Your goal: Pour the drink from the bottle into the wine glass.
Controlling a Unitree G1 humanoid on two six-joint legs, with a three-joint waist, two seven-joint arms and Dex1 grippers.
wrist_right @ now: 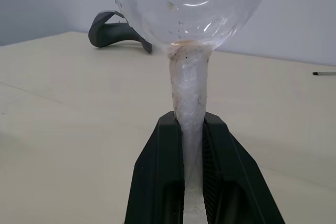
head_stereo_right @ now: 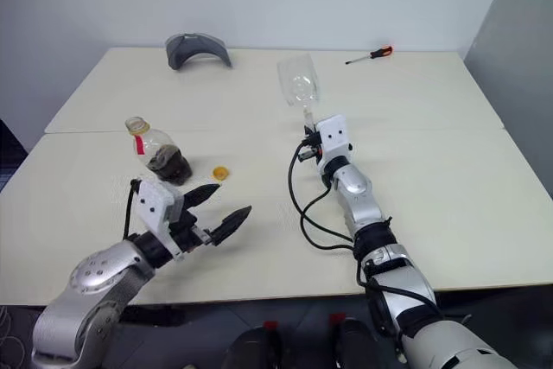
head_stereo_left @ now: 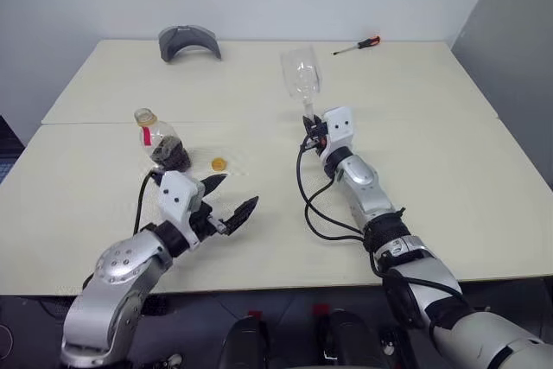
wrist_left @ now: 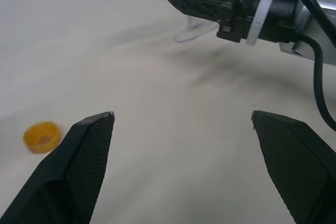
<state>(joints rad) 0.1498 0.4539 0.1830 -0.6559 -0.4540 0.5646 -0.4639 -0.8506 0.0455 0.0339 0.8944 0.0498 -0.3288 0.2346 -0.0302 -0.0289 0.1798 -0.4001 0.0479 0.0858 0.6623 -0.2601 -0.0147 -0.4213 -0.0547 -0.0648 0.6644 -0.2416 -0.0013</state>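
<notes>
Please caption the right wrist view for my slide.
Right claw shut on the stem of a clear, empty stemmed wine glass above the beige table.

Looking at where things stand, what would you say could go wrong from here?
1. The right claw pinches the wine glass only by its thin stem, bowl raised off the table; it might tilt or slip during pouring.
2. The bottle stands uncapped beside the open left claw; a clumsy approach could tip it and spill the drink.
</notes>
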